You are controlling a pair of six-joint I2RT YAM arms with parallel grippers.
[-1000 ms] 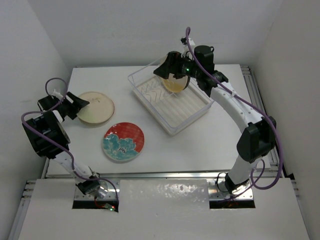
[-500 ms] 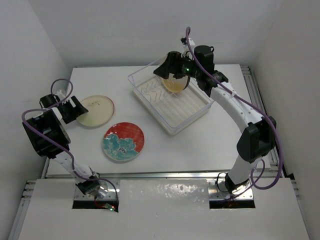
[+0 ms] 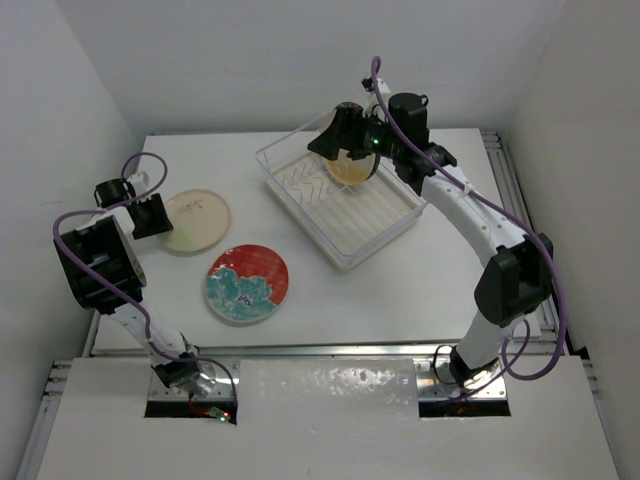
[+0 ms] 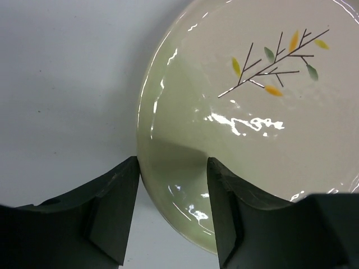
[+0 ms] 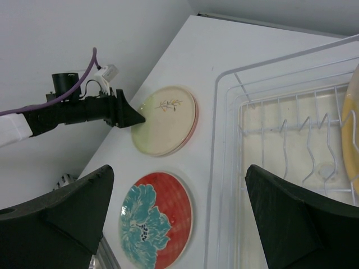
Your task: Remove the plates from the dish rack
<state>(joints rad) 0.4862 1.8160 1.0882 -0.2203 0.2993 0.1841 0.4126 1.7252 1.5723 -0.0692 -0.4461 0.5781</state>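
A cream plate with a twig motif [image 3: 197, 220] lies flat on the table at the left, with another rim showing under it. It also shows in the left wrist view [image 4: 252, 112] and the right wrist view [image 5: 165, 120]. My left gripper [image 3: 150, 215] is open at the plate's left edge, with the rim between its jaws [image 4: 173, 207] but not pinched. The red-and-teal floral plate [image 3: 246, 284] lies flat nearer the front [image 5: 157, 218]. The white wire dish rack [image 3: 385, 225] holds one yellowish plate [image 3: 350, 170] standing at its back. My right gripper [image 3: 328, 140] hovers open and empty above the rack [image 5: 179, 216].
The rack's upright prongs [image 5: 291, 140] stand in its tray. The yellowish plate's edge [image 5: 353, 129] shows at the right of the right wrist view. The left arm's purple cable [image 3: 140, 165] loops beside the cream plate. White walls close in on the left and back.
My left gripper has come down to the cream plate's left rim and partly closed, leaving the plate flat on the table. The right arm has hardly moved.
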